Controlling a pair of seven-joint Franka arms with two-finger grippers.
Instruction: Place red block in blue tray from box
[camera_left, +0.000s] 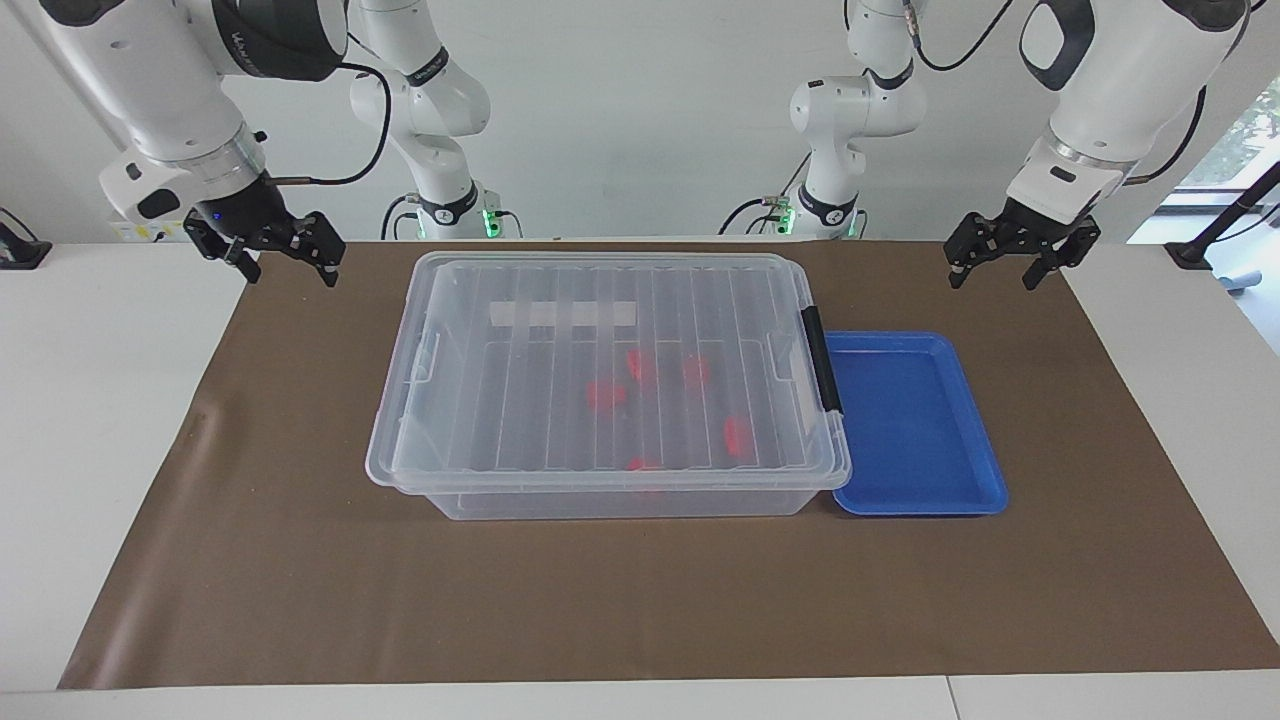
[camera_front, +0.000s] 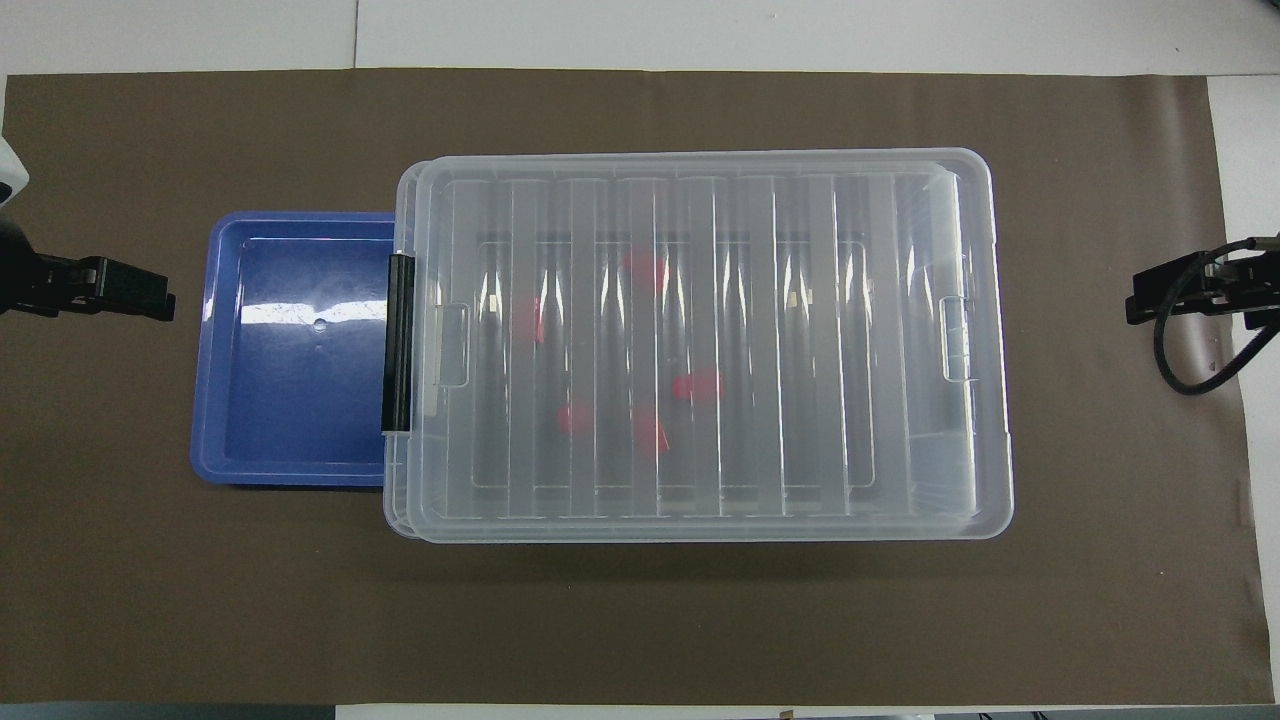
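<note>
The box (camera_left: 520, 400) is a large clear bin in the middle of the brown mat, with its ribbed lid on; it also shows in the overhead view (camera_front: 800, 350). Several red blocks (camera_left: 605, 393) lie inside it, seen through the lid (camera_front: 698, 385). The blue tray (camera_left: 900, 420) lies flat and holds nothing, against the box's black-latch (camera_left: 822, 360) end, toward the left arm's end of the table (camera_front: 290, 400). My left gripper (camera_left: 995, 275) hangs open and holds nothing above the mat's edge near the tray. My right gripper (camera_left: 288, 268) hangs open and holds nothing above the mat's other end.
A brown mat (camera_left: 300, 560) covers the white table (camera_left: 100, 400). The left gripper (camera_front: 165, 300) and the right gripper (camera_front: 1135, 305) show at the side edges of the overhead view. A black cable (camera_front: 1190, 370) loops down by the right gripper.
</note>
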